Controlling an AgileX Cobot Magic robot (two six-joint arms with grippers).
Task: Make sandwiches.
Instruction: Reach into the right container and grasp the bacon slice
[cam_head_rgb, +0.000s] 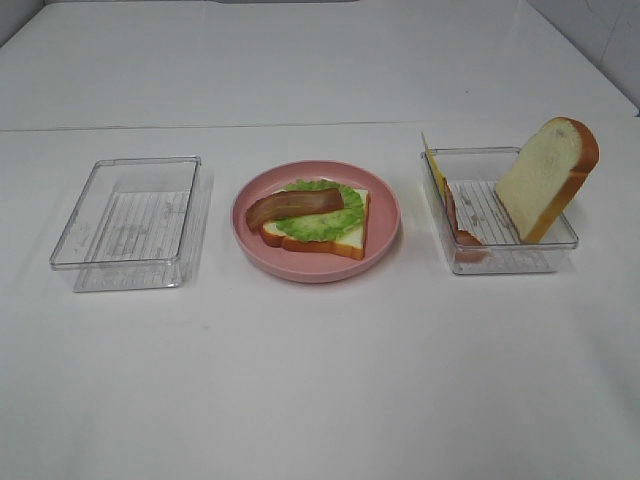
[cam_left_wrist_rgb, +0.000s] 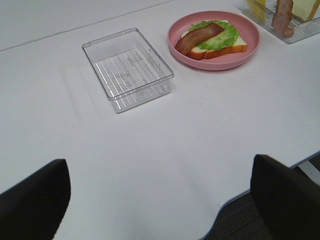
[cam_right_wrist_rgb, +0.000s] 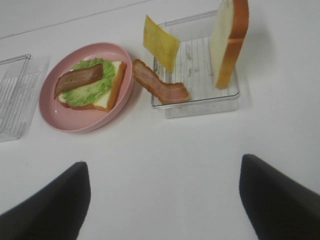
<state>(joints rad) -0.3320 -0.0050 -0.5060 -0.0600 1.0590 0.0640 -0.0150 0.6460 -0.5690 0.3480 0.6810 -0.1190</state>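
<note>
So far the half-built sandwich sits on the pink plate in the middle of the table: a bread slice at the bottom, ruffled lettuce over it, and one bacon strip lying across the top. The other parts wait in the right-hand clear tray, near the plate on my right arm's side. They are a cheese slice standing on edge against the wall nearest the plate, a second bacon strip propped over that same wall, and an upright bread slice leaning on the far wall.

My left gripper and my right gripper both hang with jaws spread wide, holding nothing, well back from the trays. The left clear tray lies on my left arm's side.

These look like toy pieces, so I expect them to be light. The cheese seems thin and probably bends, so I would pinch its raised upper edge, flat across both faces. The propped bacon offers its free upper end above the tray wall. The upright bread looks thick and likely gives a little; I would close across its two white faces near the top crust, gently, since the leaning slice could slide.
</note>
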